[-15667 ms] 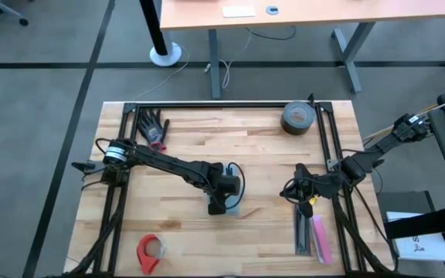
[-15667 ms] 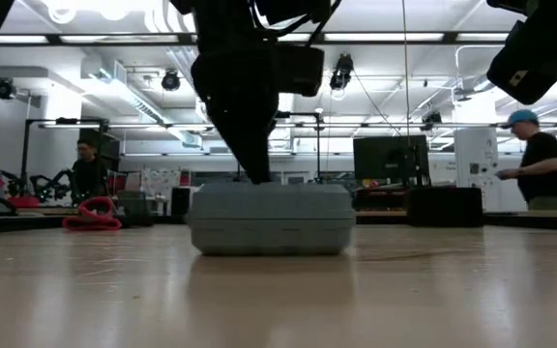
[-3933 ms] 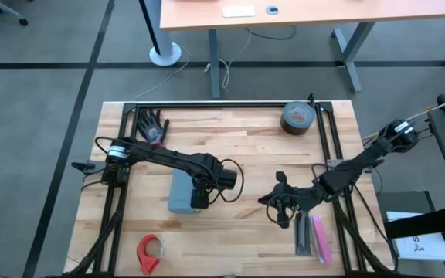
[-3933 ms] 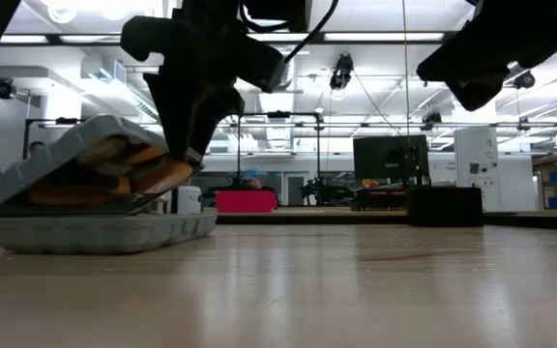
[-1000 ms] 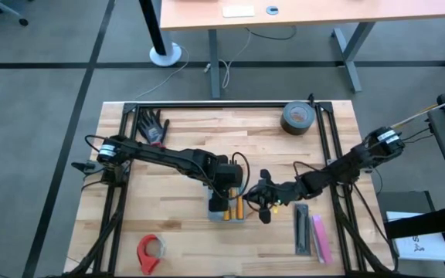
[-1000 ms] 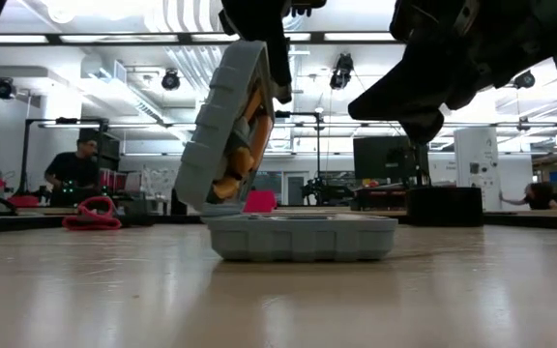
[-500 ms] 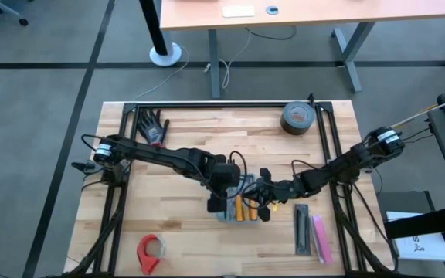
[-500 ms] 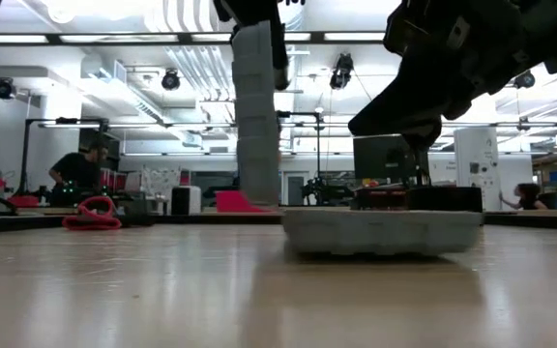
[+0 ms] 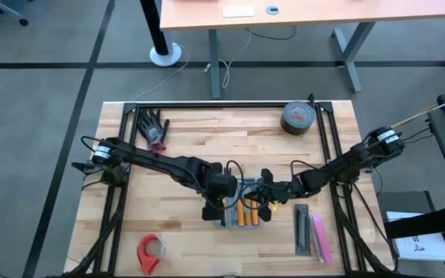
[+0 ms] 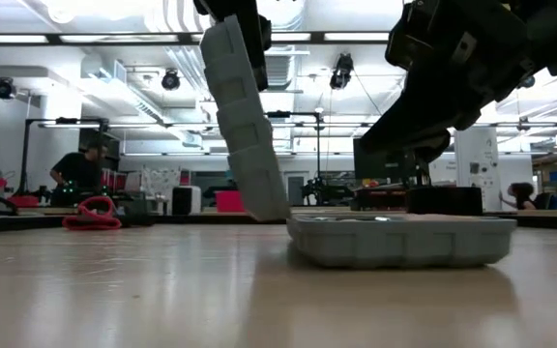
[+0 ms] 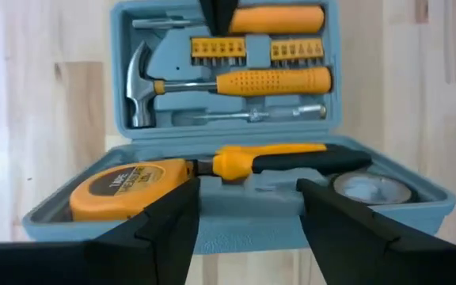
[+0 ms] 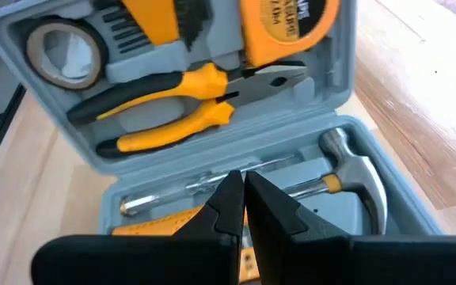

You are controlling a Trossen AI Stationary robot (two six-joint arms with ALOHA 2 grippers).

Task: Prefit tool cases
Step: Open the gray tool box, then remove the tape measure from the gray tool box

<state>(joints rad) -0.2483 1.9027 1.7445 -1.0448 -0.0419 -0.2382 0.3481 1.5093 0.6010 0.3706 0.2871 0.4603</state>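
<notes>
- The blue-grey tool case point(image 11: 236, 214) stands open, with a hammer point(image 11: 145, 83) and yellow tools inside.
- The left gripper point(image 11: 248, 210) pinches its lid.
- The right gripper point(image 12: 242, 207) is pressed together.

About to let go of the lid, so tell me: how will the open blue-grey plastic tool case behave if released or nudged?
The blue-grey plastic tool case probably resists sliding; its steel hammer and yellow-handled pliers suggest weight. The raised lid carries a yellow tape measure, so it may drop open hard. The moulded shell looks stiff.
</notes>
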